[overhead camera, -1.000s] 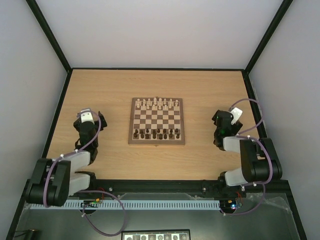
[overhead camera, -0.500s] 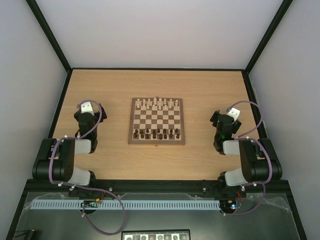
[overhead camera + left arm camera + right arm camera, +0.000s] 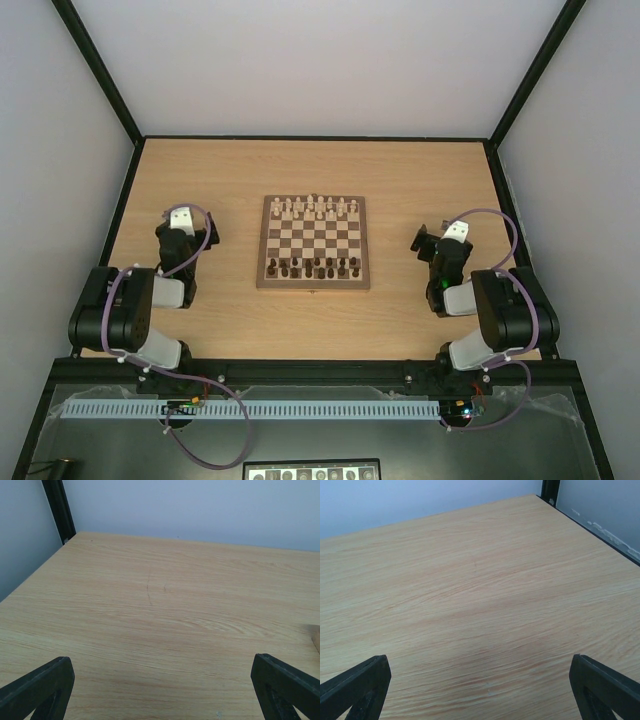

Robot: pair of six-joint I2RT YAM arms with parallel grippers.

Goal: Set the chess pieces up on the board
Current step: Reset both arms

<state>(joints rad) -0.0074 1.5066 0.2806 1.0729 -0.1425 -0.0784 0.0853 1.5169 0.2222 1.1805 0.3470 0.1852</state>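
Note:
The board (image 3: 314,241) lies in the middle of the table in the top view. Several dark brown chess pieces (image 3: 313,267) stand in its two near rows. My left gripper (image 3: 178,226) is folded back left of the board, open and empty; its wrist view shows the two fingertips (image 3: 45,685) wide apart over bare wood. My right gripper (image 3: 432,243) is folded back right of the board, open and empty, with its fingertips (image 3: 605,685) wide apart over bare wood. A sliver of the board's corner (image 3: 316,637) shows at the right edge of the left wrist view.
Several cream-white pieces (image 3: 316,207) stand in the board's two far rows. White walls with black frame posts (image 3: 58,507) enclose the wooden table (image 3: 400,180) on three sides. A black rail (image 3: 320,370) runs along the near edge.
Both arms are still folded back near their bases. The left gripper has shifted slightly right, the right gripper slightly left. The board and pieces have not moved.

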